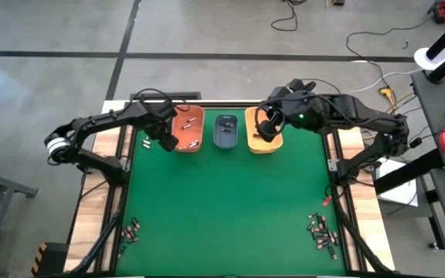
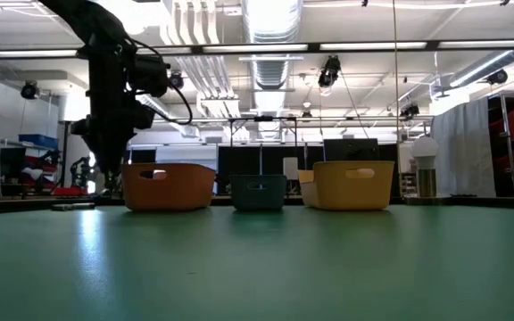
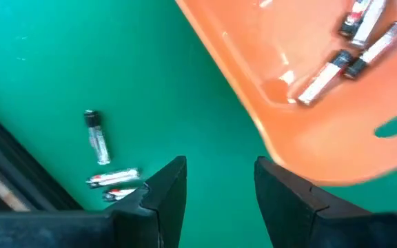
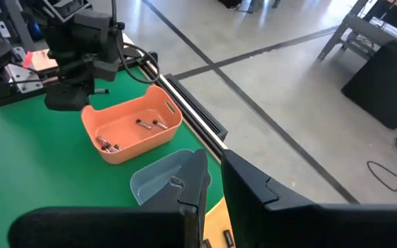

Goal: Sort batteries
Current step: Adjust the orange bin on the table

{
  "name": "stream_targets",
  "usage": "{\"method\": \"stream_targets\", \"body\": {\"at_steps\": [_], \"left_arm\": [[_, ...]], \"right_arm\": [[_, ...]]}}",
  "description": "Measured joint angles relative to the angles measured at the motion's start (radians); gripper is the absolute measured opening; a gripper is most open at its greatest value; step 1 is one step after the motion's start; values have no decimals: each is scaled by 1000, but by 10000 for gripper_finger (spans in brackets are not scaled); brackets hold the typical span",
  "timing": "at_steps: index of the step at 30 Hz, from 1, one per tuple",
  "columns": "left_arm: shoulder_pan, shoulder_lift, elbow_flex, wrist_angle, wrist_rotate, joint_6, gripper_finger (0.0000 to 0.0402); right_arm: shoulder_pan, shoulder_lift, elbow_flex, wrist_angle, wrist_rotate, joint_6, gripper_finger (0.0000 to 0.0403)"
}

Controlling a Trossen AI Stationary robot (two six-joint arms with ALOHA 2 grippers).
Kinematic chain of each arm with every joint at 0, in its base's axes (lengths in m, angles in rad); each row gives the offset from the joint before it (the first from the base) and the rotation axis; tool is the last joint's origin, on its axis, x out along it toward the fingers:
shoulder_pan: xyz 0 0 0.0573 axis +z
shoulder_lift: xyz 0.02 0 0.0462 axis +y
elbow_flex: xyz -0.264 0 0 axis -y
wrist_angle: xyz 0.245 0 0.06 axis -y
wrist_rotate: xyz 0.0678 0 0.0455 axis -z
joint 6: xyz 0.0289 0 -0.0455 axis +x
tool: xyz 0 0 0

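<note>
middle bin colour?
Blue-grey; the middle bin shows best in the high view.

Glossy orange plastic bin [image 3: 309,83]

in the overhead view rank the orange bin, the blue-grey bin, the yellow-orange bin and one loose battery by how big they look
1. orange bin and yellow-orange bin: about alike, both partly covered by arms, so unranked.
2. blue-grey bin.
3. loose battery, far smallest.
</note>
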State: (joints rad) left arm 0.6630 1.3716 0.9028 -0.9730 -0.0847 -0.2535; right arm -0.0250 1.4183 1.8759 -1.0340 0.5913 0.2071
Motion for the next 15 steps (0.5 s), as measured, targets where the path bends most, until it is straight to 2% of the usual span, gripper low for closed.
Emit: {"method": "stream_targets", "body": {"at_steps": [15], "left_arm": [[-1, 0, 0, 11, 12, 0, 149]], "right_arm": [[0, 12, 0, 0, -23, 3, 38]]}}
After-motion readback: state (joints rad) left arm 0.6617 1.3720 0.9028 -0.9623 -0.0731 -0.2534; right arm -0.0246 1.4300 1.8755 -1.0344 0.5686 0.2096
